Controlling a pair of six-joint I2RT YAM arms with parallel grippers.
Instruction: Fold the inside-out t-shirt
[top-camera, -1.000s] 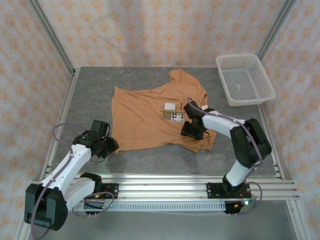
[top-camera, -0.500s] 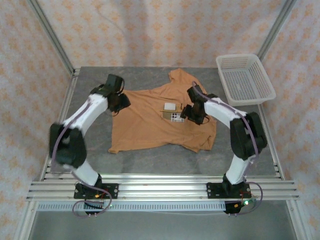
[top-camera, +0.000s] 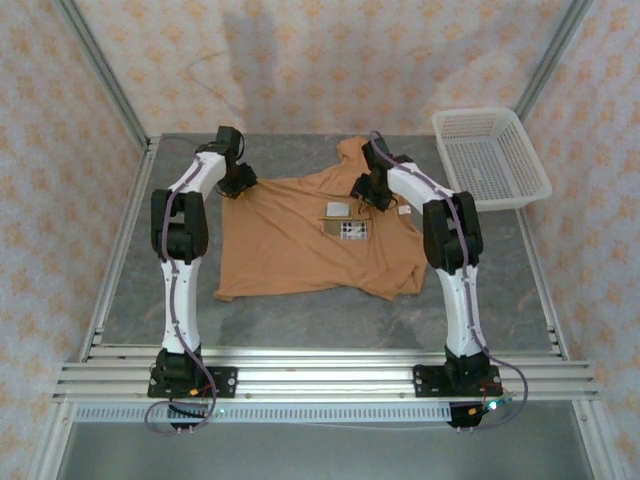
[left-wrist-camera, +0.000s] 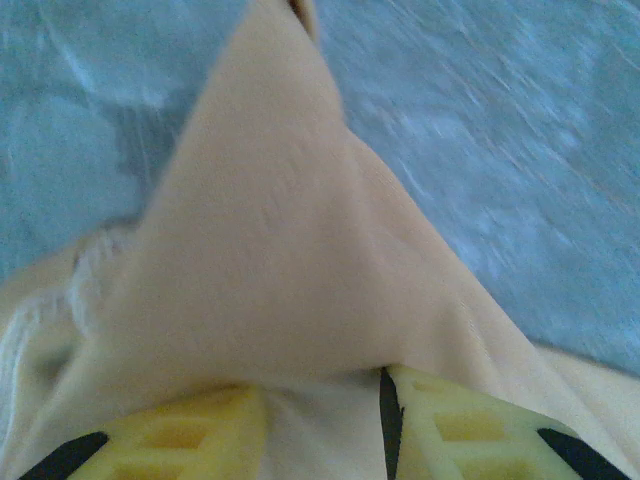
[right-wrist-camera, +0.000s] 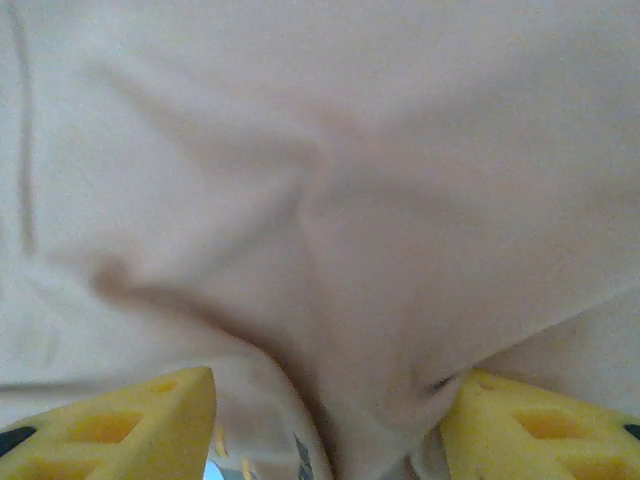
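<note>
The inside-out t-shirt (top-camera: 290, 250), orange-tan, lies spread on the grey table (top-camera: 300, 325) with white labels (top-camera: 341, 212) near its middle. My left gripper (top-camera: 240, 183) is at the shirt's far left corner. In the left wrist view its yellow fingers (left-wrist-camera: 470, 430) sit at a tented ridge of the t-shirt (left-wrist-camera: 270, 250); the left gripper (left-wrist-camera: 322, 425) is part open. My right gripper (top-camera: 371, 192) sits over the cloth just right of the labels. In the right wrist view the right gripper (right-wrist-camera: 328, 425) stands open, fingers (right-wrist-camera: 130, 420) wide apart, straddling a soft fold of the t-shirt (right-wrist-camera: 330, 150).
A white mesh basket (top-camera: 490, 160) stands at the back right of the table. Metal frame rails run along the left, right and near edges. Patterned walls close in the back and sides. Bare grey table shows in front of the shirt.
Left arm swung from the shirt's near left corner to its far left corner. Right gripper travelled up the shirt past the right side of the labels, and its jaws widened.
</note>
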